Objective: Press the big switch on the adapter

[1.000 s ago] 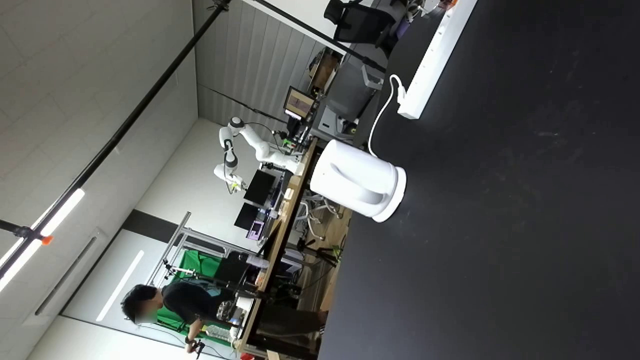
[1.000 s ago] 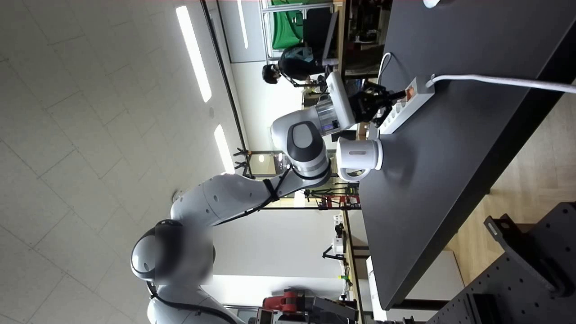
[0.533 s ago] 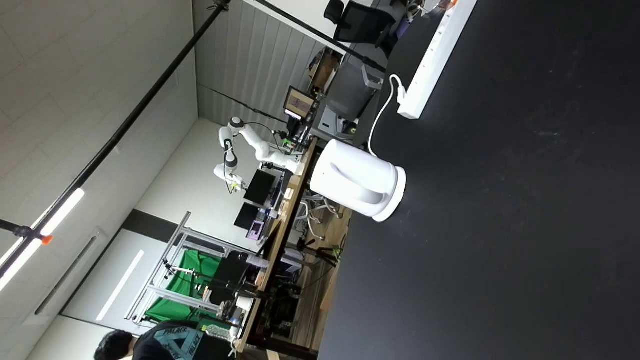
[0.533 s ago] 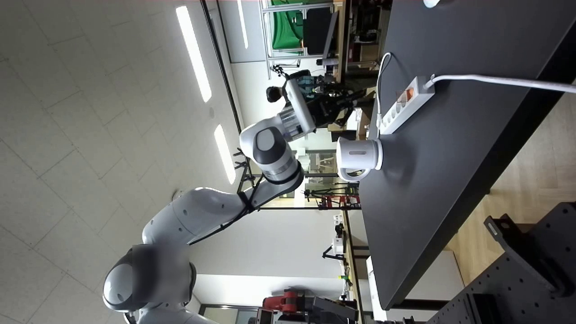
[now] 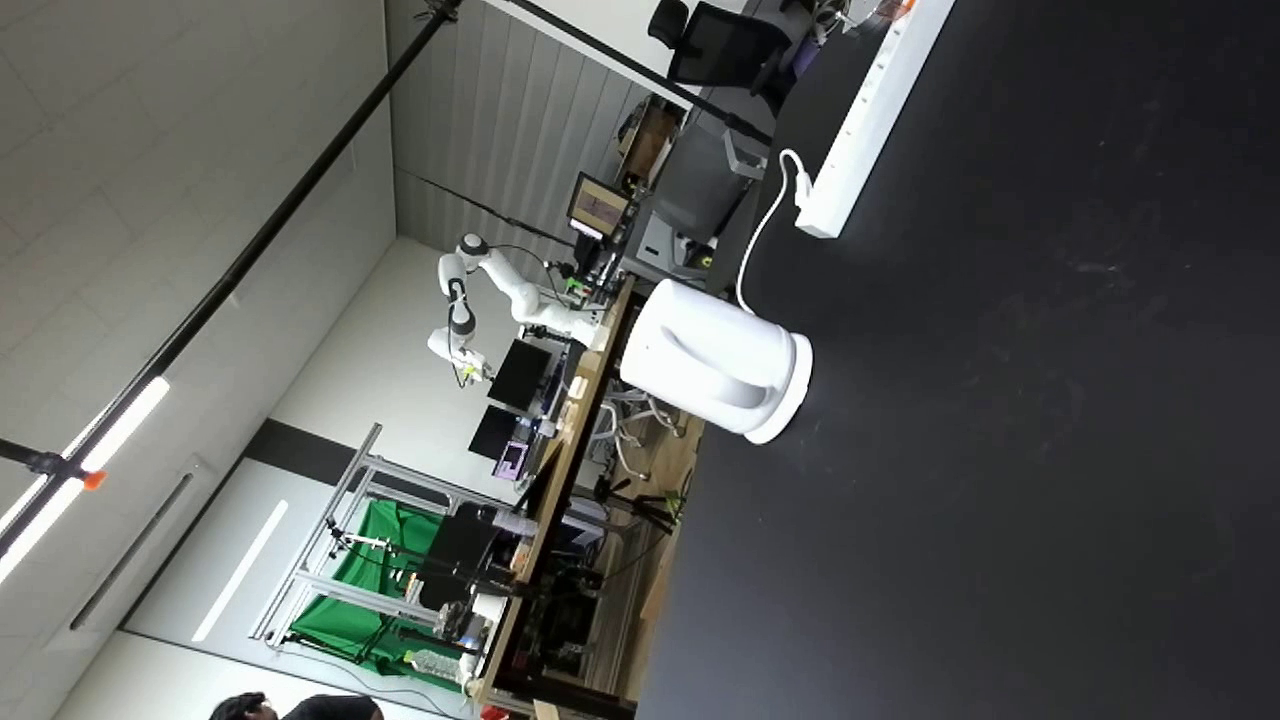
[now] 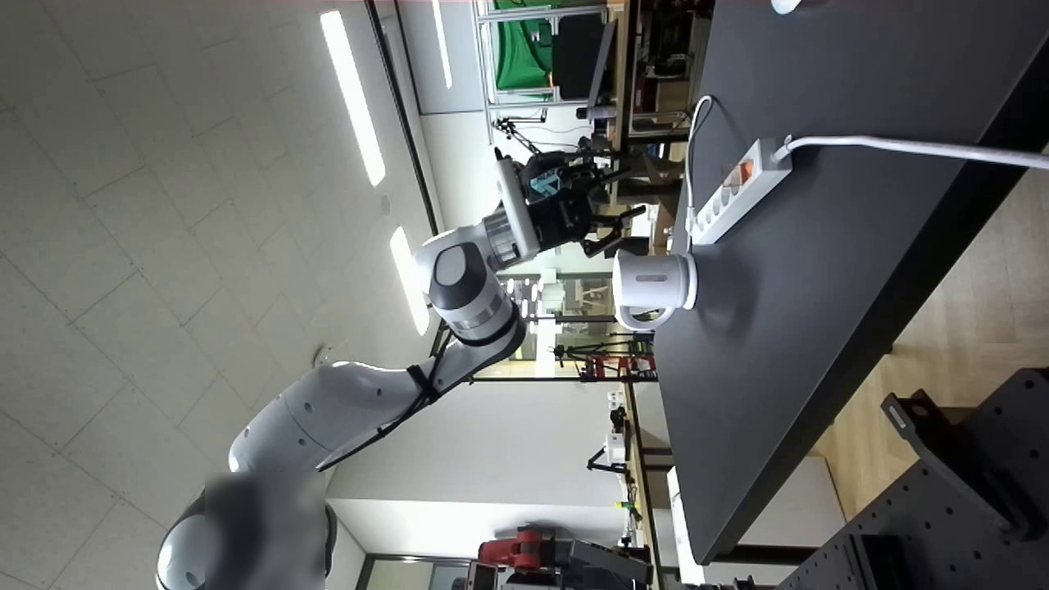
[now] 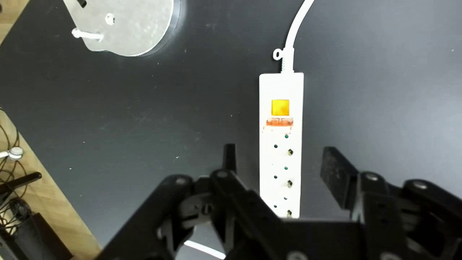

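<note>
The adapter, a long white power strip [image 7: 281, 85], lies on the dark table and shows in both exterior views [image 5: 880, 110] [image 6: 742, 197]. At its cable end sits the big switch [image 7: 280, 107], bright amber-yellow in the wrist view and orange in an exterior view [image 6: 746, 170]. A translucent orange flap [image 7: 279, 122] stands beside the switch. My gripper [image 6: 635, 192] hangs well above the strip, touching nothing. In the wrist view the open gripper [image 7: 279, 162] has its fingers apart on either side of the strip's outline, with nothing held. The strip's far end is hidden behind the gripper there.
A white kettle [image 6: 651, 283] stands near the strip's far end. One thin cable [image 6: 697, 147] loops from there; a thicker white cable [image 6: 901, 147] leaves the switch end. A pale rounded object [image 7: 144, 25] lies toward the upper left, and the table edge runs along the left.
A second ago my fingertips were down at the switch end of the strip. The arm has since lifted away from the table, and the fingers have spread apart. A background person moved.
</note>
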You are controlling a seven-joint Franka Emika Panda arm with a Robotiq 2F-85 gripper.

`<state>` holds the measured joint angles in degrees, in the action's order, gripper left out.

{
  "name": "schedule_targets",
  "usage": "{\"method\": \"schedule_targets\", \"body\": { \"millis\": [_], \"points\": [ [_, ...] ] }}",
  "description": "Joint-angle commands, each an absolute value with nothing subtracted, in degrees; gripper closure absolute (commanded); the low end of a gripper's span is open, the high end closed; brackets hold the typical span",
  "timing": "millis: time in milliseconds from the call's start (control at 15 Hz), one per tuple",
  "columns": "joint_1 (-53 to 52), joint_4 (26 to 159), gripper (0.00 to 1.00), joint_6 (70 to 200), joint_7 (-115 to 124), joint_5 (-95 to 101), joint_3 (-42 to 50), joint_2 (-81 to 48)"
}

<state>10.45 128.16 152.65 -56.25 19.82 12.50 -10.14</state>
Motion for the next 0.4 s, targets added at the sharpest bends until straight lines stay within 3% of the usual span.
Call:
{"method": "schedule_targets", "body": {
  "millis": [0,133,333],
  "points": [
    [11.3,128.3,0.32,151.7,-56.0,20.1,11.5,-9.7],
    [11.2,128.4,0.19,151.2,-56.0,20.1,11.4,-9.5],
    [11.2,128.4,0.19,151.1,-56.0,20.1,11.4,-9.5]
  ]
}}
